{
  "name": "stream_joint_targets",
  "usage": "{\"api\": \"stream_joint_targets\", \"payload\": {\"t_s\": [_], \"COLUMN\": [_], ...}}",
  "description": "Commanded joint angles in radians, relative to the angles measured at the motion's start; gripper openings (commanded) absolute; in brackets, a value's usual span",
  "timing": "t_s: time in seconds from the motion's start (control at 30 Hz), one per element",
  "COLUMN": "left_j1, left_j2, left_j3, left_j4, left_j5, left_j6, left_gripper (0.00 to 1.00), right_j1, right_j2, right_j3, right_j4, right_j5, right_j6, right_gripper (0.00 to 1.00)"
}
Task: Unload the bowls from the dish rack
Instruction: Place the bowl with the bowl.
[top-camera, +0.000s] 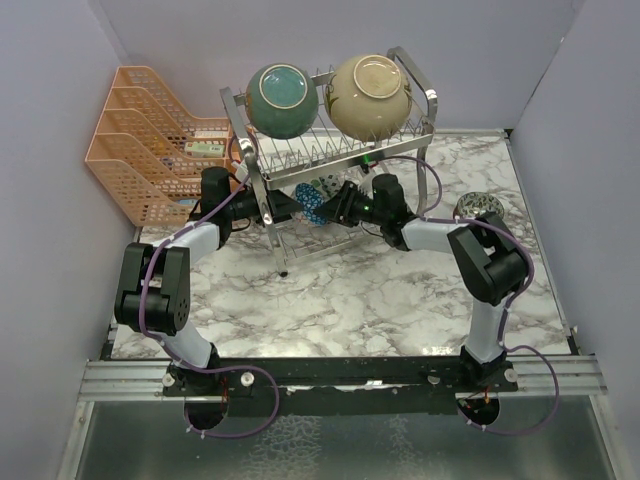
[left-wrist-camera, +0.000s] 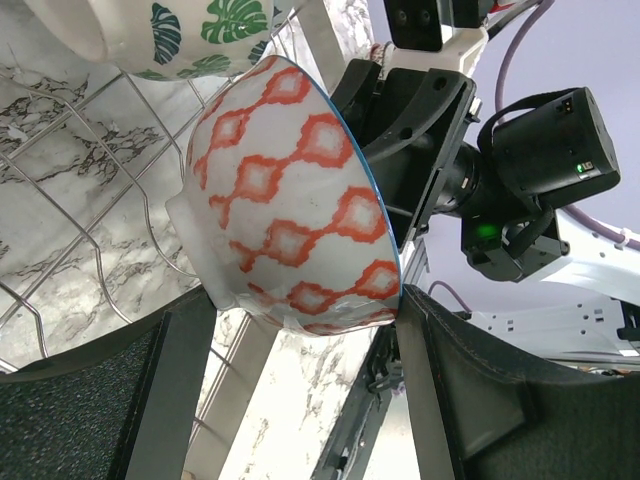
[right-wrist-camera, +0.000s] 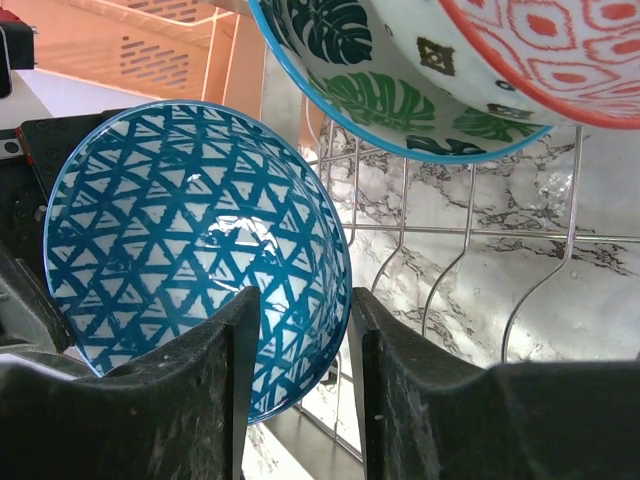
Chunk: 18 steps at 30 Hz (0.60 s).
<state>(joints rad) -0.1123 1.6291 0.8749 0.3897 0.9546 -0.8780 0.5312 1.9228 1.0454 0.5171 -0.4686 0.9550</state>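
Silver wire forms the dish rack (top-camera: 330, 148), and on its upper tier we see the teal bowl (top-camera: 281, 99) and the cream bowl (top-camera: 369, 95) tilted side by side. Both arms reach in under that tier. The right gripper (right-wrist-camera: 303, 305) is closing on the rim of a small bowl (right-wrist-camera: 190, 260), which has blue triangles inside and orange diamonds outside and stands on edge at the lower tier. The left gripper (left-wrist-camera: 300, 300) straddles the same bowl, jaws wide at foot and rim; they press it. A leaf-patterned bowl (right-wrist-camera: 390, 95) sits just beside it.
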Motion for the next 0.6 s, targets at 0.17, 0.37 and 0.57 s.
{"api": "stream_joint_targets", "payload": {"t_s": [0.17, 0.37, 0.57], "left_j1": [0.008, 0.008, 0.008], "left_j2": [-0.059, -0.058, -0.049], "left_j3": [-0.009, -0.010, 0.019], "left_j4": [0.060, 0.058, -0.089], "left_j5": [0.117, 0.115, 0.049], "left_j6": [-0.057, -0.058, 0.031], "left_gripper": [0.53, 0.53, 0.54], "right_j1": [0.007, 0.007, 0.007], "right_j2": [0.036, 0.018, -0.028], "right_j3": [0.021, 0.014, -0.010], "right_j4": [0.067, 0.061, 0.038], "right_j5": [-0.061, -0.050, -0.026], "right_j6": [0.042, 0.033, -0.001], "right_gripper": [0.27, 0.02, 0.02]}}
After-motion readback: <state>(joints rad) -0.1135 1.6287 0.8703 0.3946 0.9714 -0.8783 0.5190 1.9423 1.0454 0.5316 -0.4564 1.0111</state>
